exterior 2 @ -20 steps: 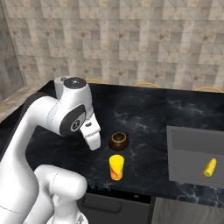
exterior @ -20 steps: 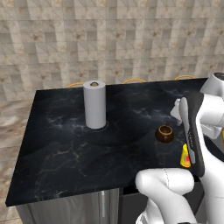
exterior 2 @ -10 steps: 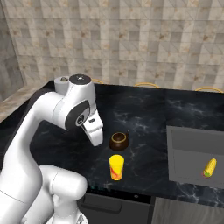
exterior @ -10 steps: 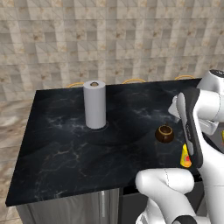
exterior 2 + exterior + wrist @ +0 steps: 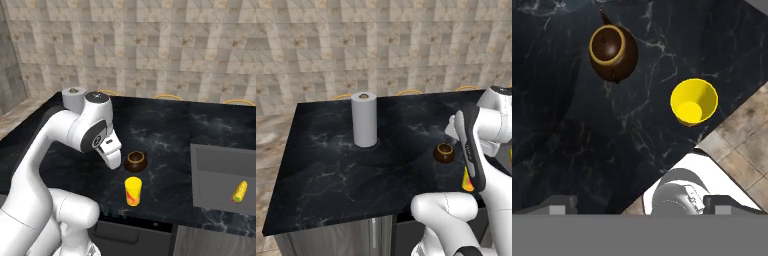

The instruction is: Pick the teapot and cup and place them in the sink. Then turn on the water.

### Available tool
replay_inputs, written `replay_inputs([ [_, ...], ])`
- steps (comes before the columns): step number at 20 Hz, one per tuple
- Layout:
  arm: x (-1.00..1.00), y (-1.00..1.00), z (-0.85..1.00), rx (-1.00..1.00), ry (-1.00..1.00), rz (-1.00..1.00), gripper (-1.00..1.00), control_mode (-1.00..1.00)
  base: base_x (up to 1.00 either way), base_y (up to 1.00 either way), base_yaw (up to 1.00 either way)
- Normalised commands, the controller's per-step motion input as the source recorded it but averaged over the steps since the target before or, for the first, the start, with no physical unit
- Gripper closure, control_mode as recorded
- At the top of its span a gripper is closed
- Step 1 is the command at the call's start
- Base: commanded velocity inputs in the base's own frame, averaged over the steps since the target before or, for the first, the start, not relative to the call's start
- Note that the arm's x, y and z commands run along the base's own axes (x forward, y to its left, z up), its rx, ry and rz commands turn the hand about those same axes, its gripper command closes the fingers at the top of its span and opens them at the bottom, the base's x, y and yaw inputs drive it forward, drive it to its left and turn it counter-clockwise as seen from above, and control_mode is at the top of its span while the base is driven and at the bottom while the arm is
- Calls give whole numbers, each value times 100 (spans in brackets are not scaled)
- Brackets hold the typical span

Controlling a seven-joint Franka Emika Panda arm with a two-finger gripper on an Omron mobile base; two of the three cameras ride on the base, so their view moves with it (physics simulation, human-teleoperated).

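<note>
The dark-brown teapot (image 5: 135, 161) sits upright on the black counter (image 5: 165, 125), its lid rim showing tan from above (image 5: 613, 52). The yellow cup (image 5: 133, 191) stands just in front of it near the counter's front edge, and looks empty in the hand view (image 5: 694, 102). In the left base view the teapot (image 5: 444, 153) is in plain sight, while the cup (image 5: 467, 180) is partly hidden behind my arm. My gripper (image 5: 644, 205) is open and hovers above the counter, left of the teapot (image 5: 114, 161), holding nothing. The grey sink (image 5: 220, 167) lies to the right. The water is out of view.
A tall paper towel roll (image 5: 364, 119) stands on the counter's left half. A knobbly yellow item (image 5: 240, 191) lies in the sink. The counter's front edge runs close by the cup, with the tiled floor below (image 5: 742, 135).
My arm has swung right, bringing the hand closer to the teapot. The jaws stay open. Teapot and cup have not moved.
</note>
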Motion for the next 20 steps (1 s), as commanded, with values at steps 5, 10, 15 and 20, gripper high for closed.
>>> replay_inputs([
  [5,8,0,-14,-1,-4,12,-100,-100,0,0,0],
  [10,0,0,0,-9,0,11,-100,-100,0,0,0],
  [15,0,0,0,-12,0,3,-100,-100,0,0,0],
  [20,1,0,-6,-4,-2,0,-100,-100,0,0,0],
])
